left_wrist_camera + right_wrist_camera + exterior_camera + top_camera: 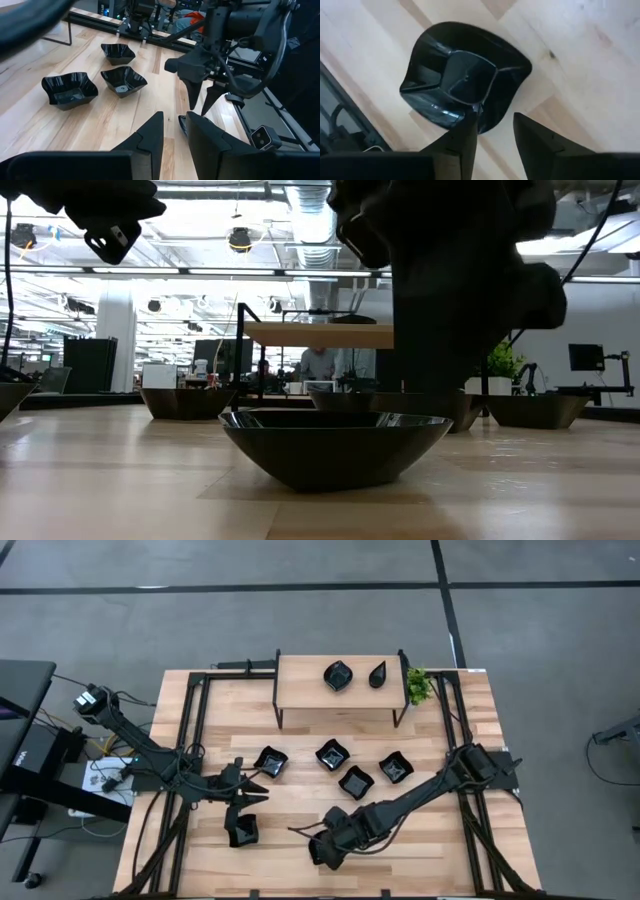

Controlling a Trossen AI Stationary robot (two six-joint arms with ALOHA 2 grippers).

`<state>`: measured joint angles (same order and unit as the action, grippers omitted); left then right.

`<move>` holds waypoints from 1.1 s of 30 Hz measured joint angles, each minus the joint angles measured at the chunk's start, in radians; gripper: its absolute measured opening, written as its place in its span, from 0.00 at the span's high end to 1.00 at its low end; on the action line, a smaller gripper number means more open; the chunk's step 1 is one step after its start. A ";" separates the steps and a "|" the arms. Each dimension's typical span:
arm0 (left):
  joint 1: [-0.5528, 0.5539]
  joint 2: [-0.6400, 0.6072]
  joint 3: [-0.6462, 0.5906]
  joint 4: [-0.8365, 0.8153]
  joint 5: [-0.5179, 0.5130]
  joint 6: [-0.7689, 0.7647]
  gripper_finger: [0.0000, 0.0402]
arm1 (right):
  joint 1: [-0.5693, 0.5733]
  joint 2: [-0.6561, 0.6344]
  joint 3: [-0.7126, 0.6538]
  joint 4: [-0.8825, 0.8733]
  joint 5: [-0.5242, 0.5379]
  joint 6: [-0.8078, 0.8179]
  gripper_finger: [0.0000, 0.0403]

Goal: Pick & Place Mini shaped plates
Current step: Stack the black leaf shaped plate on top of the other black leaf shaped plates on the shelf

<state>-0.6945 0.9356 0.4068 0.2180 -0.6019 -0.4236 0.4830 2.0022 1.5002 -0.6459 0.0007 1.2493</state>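
Several mini shaped plates, small glossy black dishes, rest on the wooden table [300, 700]. One plate [465, 75] sits near the table's near edge, also seen in the low view [335, 442]. My right gripper [495, 122] stands open above it and points steeply down, one finger over the plate's inside, the other outside its rim. My left gripper [175, 137] hovers at the table's left [245, 795], open by a narrow gap with nothing between its fingers. Another plate [242, 830] lies on the table below it. My right gripper comes from above with its fingers on either side of the plate's rim [492, 120], which sits flat on the table. I cannot tell whether a finger [467, 130] touches the rim.
Several more plates [332, 753] [356, 780] [395, 768] [270, 760] lie in the table's middle. A low wooden shelf [305, 685] at the far edge carries two plates [338, 675] [378, 674], with a small green plant [418, 687] beside it. Black frame rails [195, 730] run along both sides.
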 joint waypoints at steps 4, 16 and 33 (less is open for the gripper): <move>0.000 0.000 0.000 0.001 0.000 0.001 0.79 | -0.007 -0.002 0.000 -0.010 0.007 -0.019 0.66; 0.000 0.000 0.000 0.005 0.000 0.001 0.79 | -0.016 -0.001 -0.080 0.145 0.003 -0.002 0.68; 0.000 0.000 0.000 0.000 0.000 0.001 0.79 | -0.020 -0.001 -0.082 0.123 -0.003 0.007 0.68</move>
<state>-0.6949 0.9360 0.4072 0.2180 -0.6018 -0.4229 0.4633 2.0010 1.4181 -0.5231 -0.0025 1.2565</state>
